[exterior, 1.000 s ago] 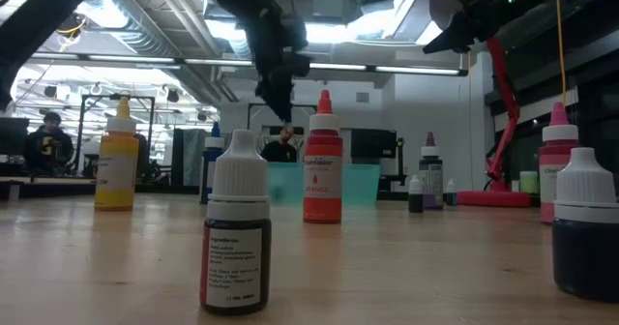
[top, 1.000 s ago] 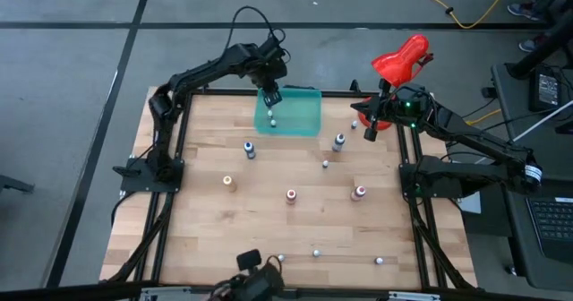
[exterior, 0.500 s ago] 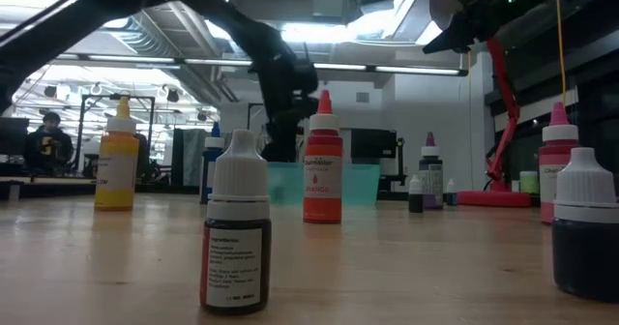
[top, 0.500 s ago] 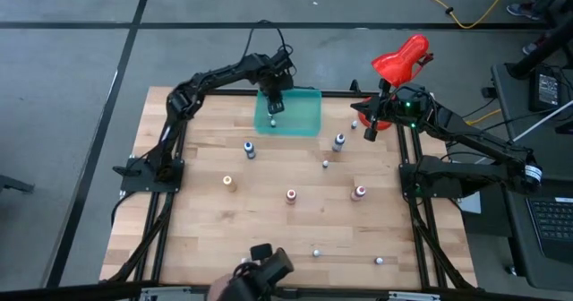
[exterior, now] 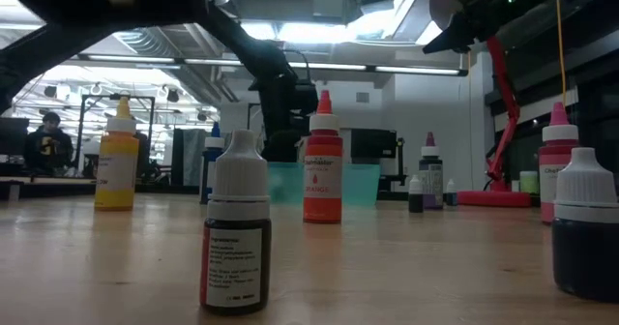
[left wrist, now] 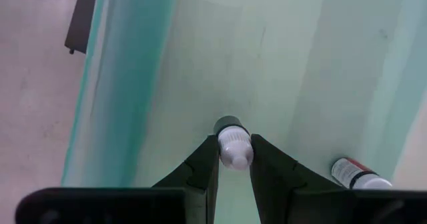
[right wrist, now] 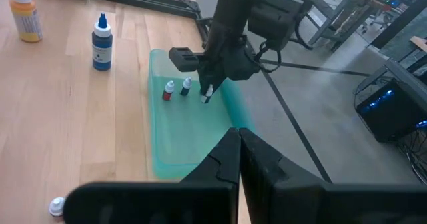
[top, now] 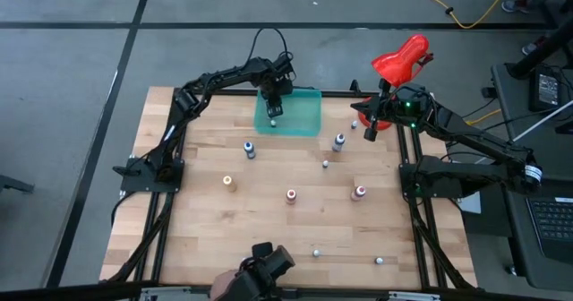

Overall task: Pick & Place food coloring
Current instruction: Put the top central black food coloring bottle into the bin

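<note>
L gripper (left wrist: pixel 233 159): down inside the teal tray (top: pixel 304 113), fingers (left wrist: pixel 200 167) clamped on a small white-capped bottle (left wrist: pixel 233 146), one finger on each side of the cap. Bottle is held upright over the tray floor, nr the tray's left wall; can't tell if its base touches the floor.
Teal tray: sits at the table's (top: pixel 206 220) far edge, about mid-width. Holds 2 more small bottles beside the held one: red-banded bottle (right wrist: pixel 168 91) and dark-banded bottle (right wrist: pixel 186 87), both standing in the right wrist view.
R gripper (right wrist: pixel 238 147): hovering above the table's far right corner, beside the red desk lamp (top: pixel 400 59); fingers pressed together w/ nothing between.
Food coloring on table: blue bottle (top: pixel 250 149) just in front of the tray's left end; second blue-ish bottle (top: pixel 338 141) off the tray's right front corner; orange bottle (top: pixel 228 183), red bottle (top: pixel 291 194) and pink bottle (top: pixel 360 192) in a loose row across mid-table; tiny white bottle (top: pixel 325 164) btwn the row and the tray.
Near edge: 2 small pale bottles (top: pixel 315 251), well apart, toward the right half.
Low view: dark small bottle (exterior: pixel 238 228) closest to cam, yellow-orange one (exterior: pixel 117 165) far left.
Background: seated person (exterior: pixel 46 141) at a desk beyond the table.
</note>
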Controlling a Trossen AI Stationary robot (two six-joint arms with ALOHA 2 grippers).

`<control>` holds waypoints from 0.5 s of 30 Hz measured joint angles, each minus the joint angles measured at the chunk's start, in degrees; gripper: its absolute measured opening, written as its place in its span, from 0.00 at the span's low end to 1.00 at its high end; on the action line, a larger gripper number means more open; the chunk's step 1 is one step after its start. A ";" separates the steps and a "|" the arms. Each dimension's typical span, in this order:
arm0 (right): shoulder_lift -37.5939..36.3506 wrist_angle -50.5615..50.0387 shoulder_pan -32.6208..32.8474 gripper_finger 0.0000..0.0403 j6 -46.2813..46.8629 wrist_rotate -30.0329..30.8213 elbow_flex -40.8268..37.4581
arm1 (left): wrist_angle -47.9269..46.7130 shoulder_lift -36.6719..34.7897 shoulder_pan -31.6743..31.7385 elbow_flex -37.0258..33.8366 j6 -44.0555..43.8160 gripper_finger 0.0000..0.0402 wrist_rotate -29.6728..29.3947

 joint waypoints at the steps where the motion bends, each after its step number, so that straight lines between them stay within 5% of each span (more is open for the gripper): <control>1: 0.00 0.00 -0.01 0.03 0.00 0.00 0.00 | 0.21 0.00 0.00 0.00 0.02 0.16 0.04; 15: 0.00 -0.01 -0.01 0.03 0.00 0.00 0.00 | 0.08 0.00 -0.04 0.00 0.02 0.17 -0.02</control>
